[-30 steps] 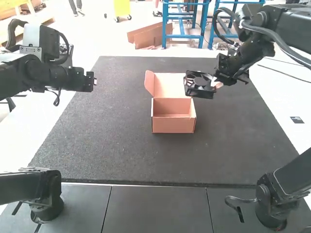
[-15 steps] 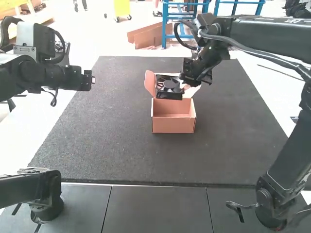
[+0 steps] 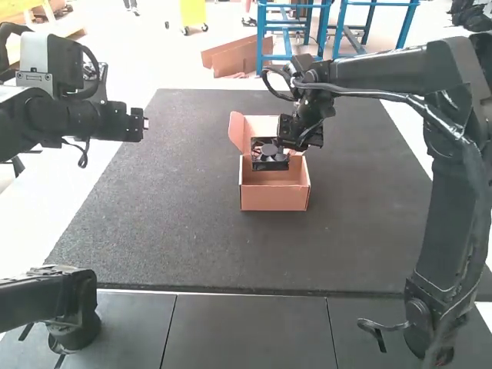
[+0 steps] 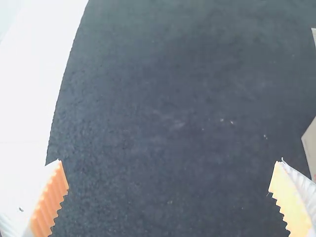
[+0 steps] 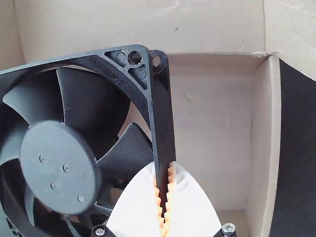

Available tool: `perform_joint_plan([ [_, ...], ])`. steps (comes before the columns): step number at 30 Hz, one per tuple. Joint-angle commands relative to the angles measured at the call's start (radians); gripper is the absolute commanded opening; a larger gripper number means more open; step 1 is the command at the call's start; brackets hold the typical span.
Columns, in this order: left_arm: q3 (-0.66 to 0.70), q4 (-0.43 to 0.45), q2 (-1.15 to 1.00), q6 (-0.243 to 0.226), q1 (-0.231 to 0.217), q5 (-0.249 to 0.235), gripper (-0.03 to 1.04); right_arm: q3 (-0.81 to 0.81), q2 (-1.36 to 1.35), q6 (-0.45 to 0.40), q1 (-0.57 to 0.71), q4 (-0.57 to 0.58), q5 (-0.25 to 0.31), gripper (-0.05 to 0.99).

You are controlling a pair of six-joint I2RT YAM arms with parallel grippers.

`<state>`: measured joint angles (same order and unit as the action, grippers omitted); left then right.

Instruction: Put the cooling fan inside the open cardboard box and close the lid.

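Note:
The black cooling fan (image 3: 269,153) hangs tilted in the mouth of the open cardboard box (image 3: 274,190), partly below its rim. My right gripper (image 3: 290,146) is shut on the fan's frame edge; the right wrist view shows the fan (image 5: 74,148) pinched between the orange pads (image 5: 164,197), with the box's inner walls (image 5: 217,123) behind it. The box lid (image 3: 237,132) stands raised at the back left. My left gripper (image 3: 142,124) hovers open over the mat far to the left of the box, its fingers (image 4: 49,197) wide apart with nothing between them.
A dark mat (image 3: 177,215) covers the table around the box. A box edge (image 4: 311,143) shows at the side of the left wrist view. The right arm (image 3: 384,65) stretches across above the mat's back right.
My right gripper has carried the fan leftward from beside the box to over it and lowered it into the opening. The left arm has barely moved.

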<state>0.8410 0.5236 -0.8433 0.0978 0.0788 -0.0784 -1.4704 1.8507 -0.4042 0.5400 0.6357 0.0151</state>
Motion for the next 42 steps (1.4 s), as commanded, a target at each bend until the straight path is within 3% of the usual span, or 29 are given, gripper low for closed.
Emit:
perform_joint_plan([
  [1,0.013,-0.010,0.018,-0.003,-0.005,0.005,0.97,0.004,0.013,0.015,-0.005,-0.027,0.060,-0.01],
  [6,0.018,0.004,0.020,-0.003,-0.005,0.005,0.97,0.065,0.044,0.033,-0.003,-0.054,0.120,-0.01],
  [11,0.036,0.001,0.015,-0.003,-0.007,0.005,0.97,0.097,0.047,0.048,-0.005,-0.077,0.121,-0.01],
  [12,0.038,-0.002,0.015,-0.003,-0.005,0.005,0.97,0.094,0.047,0.053,-0.005,-0.085,0.105,0.01],
  [15,0.050,-0.014,0.006,-0.004,-0.002,0.005,0.97,0.061,0.039,0.053,-0.006,-0.091,-0.006,0.27],
  [18,0.076,-0.017,-0.005,-0.003,-0.001,0.029,0.97,-0.001,0.025,0.056,-0.020,-0.076,-0.095,0.40],
  [22,0.104,-0.037,-0.034,-0.003,0.003,0.042,0.97,-0.056,-0.028,0.056,-0.066,-0.074,-0.164,0.55],
  [27,0.153,-0.045,-0.109,-0.003,0.003,0.060,0.97,-0.108,-0.120,0.053,-0.120,-0.079,-0.162,0.61],
  [30,0.181,-0.050,-0.163,-0.003,0.003,0.060,0.97,-0.105,-0.179,0.105,-0.161,-0.088,-0.162,0.82],
  [33,0.201,-0.059,-0.214,-0.003,0.003,0.065,0.97,-0.088,-0.225,0.122,-0.199,-0.079,-0.158,0.90],
  [38,0.201,-0.160,-0.312,-0.004,0.012,0.069,0.97,0.012,-0.304,0.139,-0.255,-0.064,-0.152,0.91],
  [42,0.221,-0.211,-0.419,-0.003,0.033,0.063,0.97,0.125,-0.381,0.188,-0.272,-0.160,-0.119,0.91],
])
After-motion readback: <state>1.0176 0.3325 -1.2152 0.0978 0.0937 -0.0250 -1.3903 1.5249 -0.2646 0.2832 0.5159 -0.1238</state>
